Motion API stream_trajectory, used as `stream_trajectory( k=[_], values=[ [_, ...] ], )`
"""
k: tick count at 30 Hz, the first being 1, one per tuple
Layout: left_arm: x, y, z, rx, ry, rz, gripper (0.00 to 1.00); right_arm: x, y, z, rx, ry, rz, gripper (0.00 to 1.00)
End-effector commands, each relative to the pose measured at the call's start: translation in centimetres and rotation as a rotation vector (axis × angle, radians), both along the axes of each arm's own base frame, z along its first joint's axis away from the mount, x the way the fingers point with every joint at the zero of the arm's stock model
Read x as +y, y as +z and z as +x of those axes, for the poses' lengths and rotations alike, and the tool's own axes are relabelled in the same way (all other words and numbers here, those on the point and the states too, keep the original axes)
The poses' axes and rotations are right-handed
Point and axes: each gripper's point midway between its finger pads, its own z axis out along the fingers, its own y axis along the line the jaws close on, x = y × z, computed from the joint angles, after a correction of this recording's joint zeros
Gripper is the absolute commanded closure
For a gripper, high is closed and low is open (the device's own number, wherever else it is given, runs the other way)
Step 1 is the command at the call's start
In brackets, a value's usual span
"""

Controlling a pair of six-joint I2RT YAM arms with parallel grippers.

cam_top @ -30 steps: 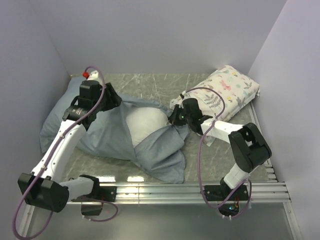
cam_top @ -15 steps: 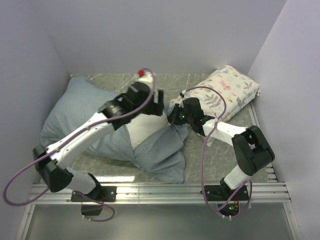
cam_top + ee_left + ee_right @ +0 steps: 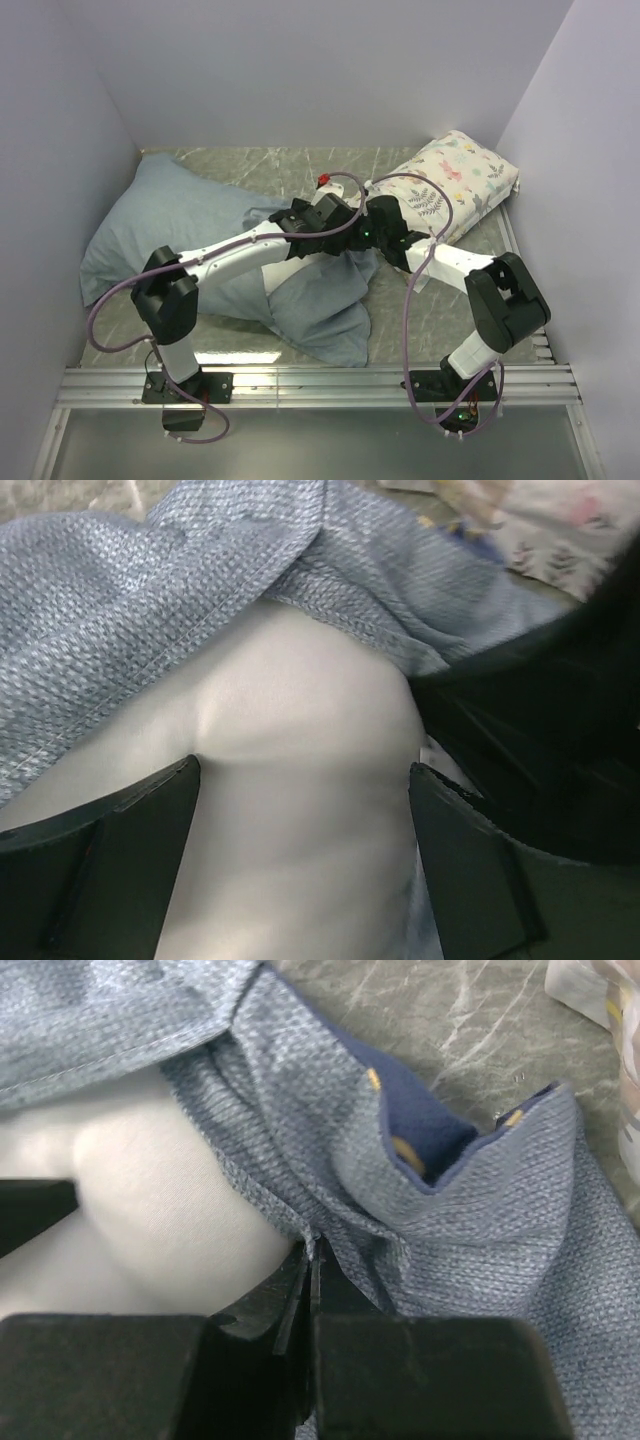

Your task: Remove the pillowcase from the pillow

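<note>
Left gripper (image 3: 305, 780) is standing spread wide, its fingers (image 3: 110, 830) straddling the bare white bulge of the pillow (image 3: 150, 1190) near the centre of the table (image 3: 300, 165). Right gripper (image 3: 310, 1260), at its 3 o'clock, is pinching the hem of the pillowcase (image 3: 180, 215) tight. The pillowcase is sprawling toward 9 o'clock; a floral pillow (image 3: 460, 175) is lying at 2 o'clock.

The wrinkled grey-blue pillowcase (image 3: 170, 215) is spread over the left and middle of the marbled grey-green table (image 3: 300, 165); a floral-print pillow (image 3: 460, 180) is laid at its far right
</note>
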Motion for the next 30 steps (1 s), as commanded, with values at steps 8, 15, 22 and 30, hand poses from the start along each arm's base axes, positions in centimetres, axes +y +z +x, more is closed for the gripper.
stream_trajectory(
  k=[8, 15, 22, 30],
  values=[
    [1.2, 0.1, 2.7, -0.066, 0.129, 0.085, 1.00, 0.6, 4.4, -0.5, -0.093, 0.028, 0.010, 0.99],
    [2.4, 7.5, 0.9, -0.141, 0.084, -0.075, 1.00, -3.5, 4.5, 1.9, -0.069, -0.151, -0.152, 1.00],
    [2.4, 11.7, -4.9, -0.121, -0.152, -0.273, 1.00, -5.1, 6.7, 6.3, -0.063, -0.225, -0.159, 1.00],
    [2.8, 19.0, -9.3, -0.248, -0.341, -0.509, 1.00, -3.5, 4.7, 8.0, -0.007, -0.184, -0.147, 1.00]
  ],
)
